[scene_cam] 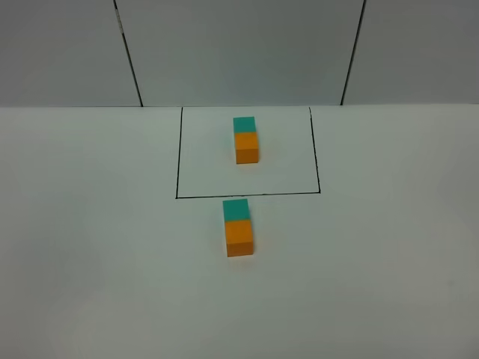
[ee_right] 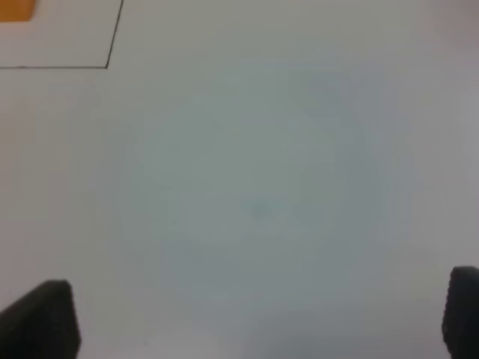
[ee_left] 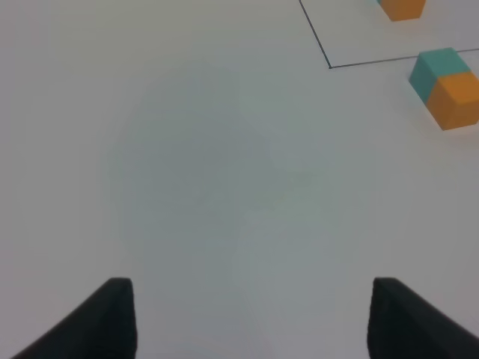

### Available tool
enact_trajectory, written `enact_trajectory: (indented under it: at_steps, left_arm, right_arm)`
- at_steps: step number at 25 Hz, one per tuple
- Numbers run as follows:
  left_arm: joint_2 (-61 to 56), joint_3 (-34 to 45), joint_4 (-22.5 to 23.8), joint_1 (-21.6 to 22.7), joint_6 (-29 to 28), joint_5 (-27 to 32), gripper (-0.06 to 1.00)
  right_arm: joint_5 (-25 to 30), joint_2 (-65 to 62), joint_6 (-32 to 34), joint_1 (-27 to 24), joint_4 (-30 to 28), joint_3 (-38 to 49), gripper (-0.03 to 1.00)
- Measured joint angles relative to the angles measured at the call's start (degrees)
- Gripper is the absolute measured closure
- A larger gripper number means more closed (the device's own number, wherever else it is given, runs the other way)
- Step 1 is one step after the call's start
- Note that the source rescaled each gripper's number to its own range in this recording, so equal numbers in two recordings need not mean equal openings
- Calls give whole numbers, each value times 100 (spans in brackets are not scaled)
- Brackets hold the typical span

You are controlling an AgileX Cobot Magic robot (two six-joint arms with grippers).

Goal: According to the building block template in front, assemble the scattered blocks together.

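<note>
The template, a teal cube (scene_cam: pixel 244 125) joined to an orange cube (scene_cam: pixel 247 147), sits inside the black drawn rectangle (scene_cam: pixel 247 196) at the back of the white table. Just in front of the frame, the loose teal cube (scene_cam: pixel 236 210) and loose orange cube (scene_cam: pixel 239 238) stand touching in a line, teal at the back. They also show in the left wrist view as a teal cube (ee_left: pixel 432 69) and an orange cube (ee_left: pixel 456 100). My left gripper (ee_left: pixel 251 318) is open over bare table, away from them. My right gripper (ee_right: pixel 262 318) is open and empty. Neither arm shows in the high view.
The white table (scene_cam: pixel 90 247) runs wide on both sides of the blocks. A pale wall with two dark seams (scene_cam: pixel 129 52) stands behind it. The frame's corner (ee_right: pixel 108 66) and a bit of the template's orange cube (ee_right: pixel 15 9) show in the right wrist view.
</note>
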Motion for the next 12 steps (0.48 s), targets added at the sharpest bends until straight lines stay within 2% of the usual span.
enact_trajectory:
  at_steps: [12]
  left_arm:
    - [0, 0, 0, 0, 0, 0, 48]
  right_arm:
    - [382, -2073, -18, 0, 6, 846, -3]
